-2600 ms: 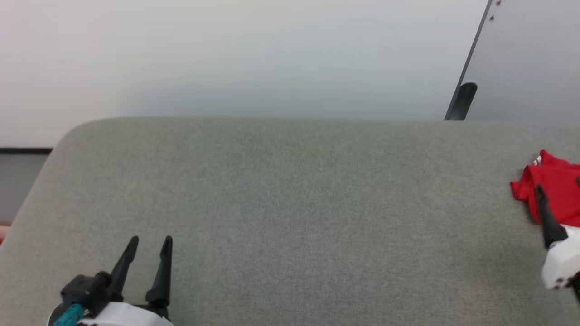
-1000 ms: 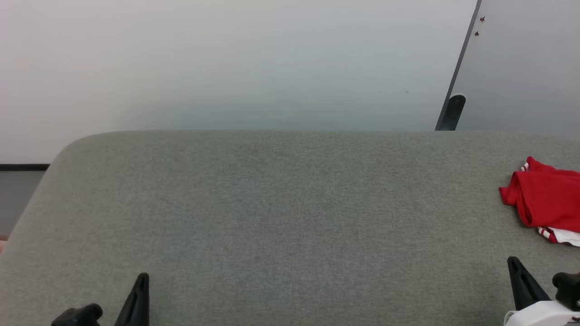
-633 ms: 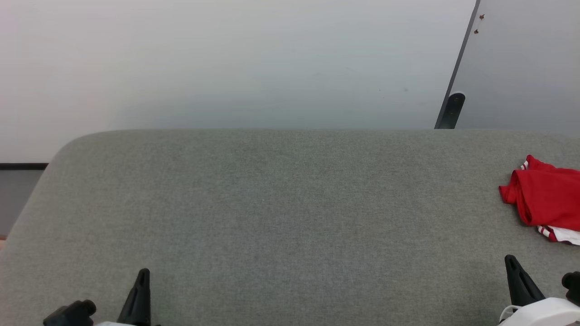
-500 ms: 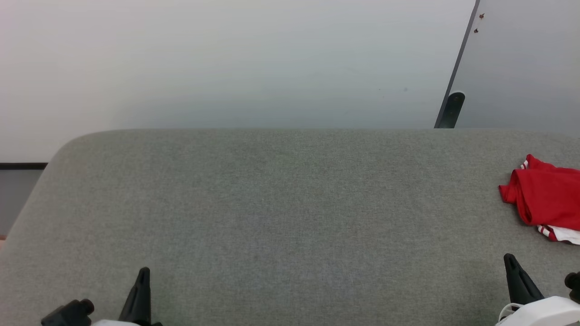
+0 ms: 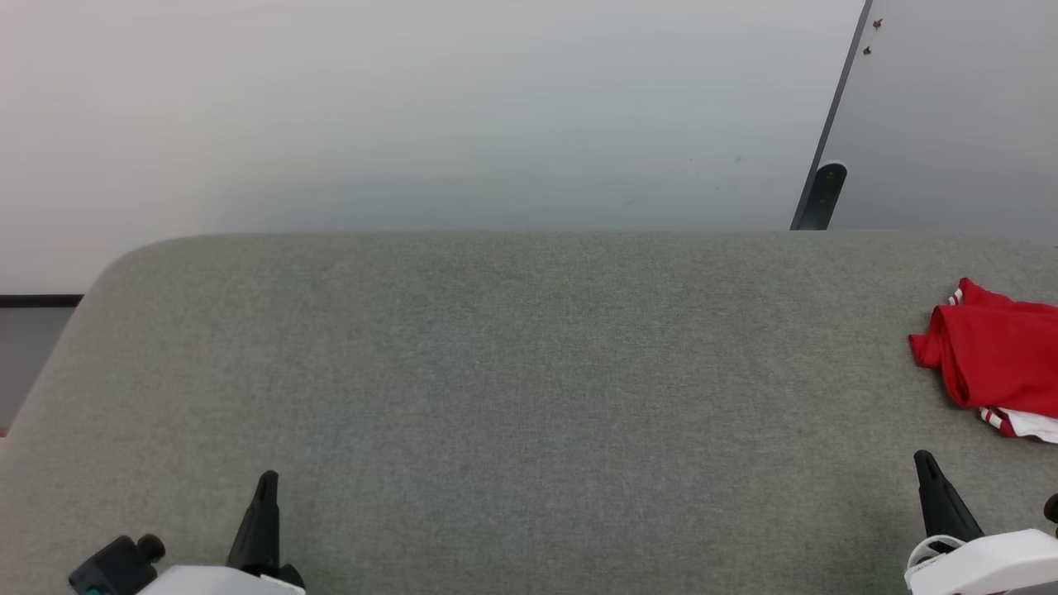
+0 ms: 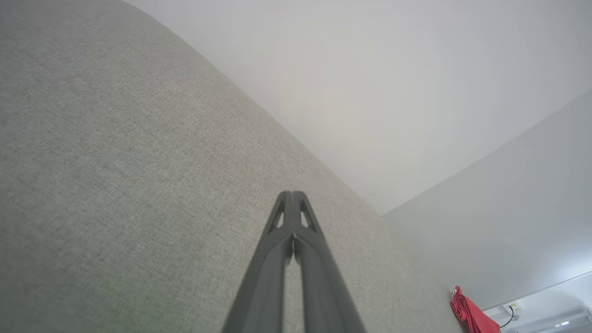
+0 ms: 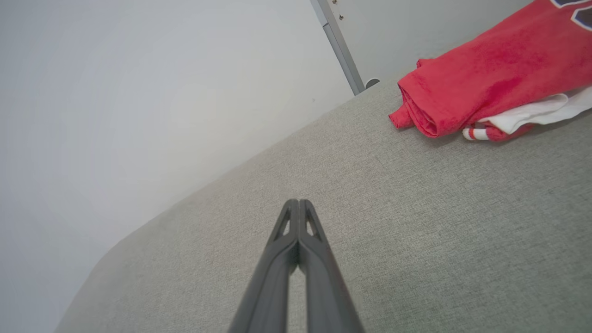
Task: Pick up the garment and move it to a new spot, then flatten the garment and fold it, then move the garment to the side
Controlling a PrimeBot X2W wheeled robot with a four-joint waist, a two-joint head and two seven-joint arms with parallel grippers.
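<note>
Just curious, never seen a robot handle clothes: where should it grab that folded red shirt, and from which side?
Probably the thick folded red edge of the garment, with the right gripper coming across the grey surface: that bulging edge faces it, while the thin white sleeve lies flat underneath.

left pincer (image 6: 292,194): closed, empty | right pincer (image 7: 299,202): closed, empty

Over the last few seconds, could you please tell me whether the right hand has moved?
Yes. The right hand has pulled back toward the robot: earlier its finger overlapped the shirt, now grey fabric shows between them.
</note>
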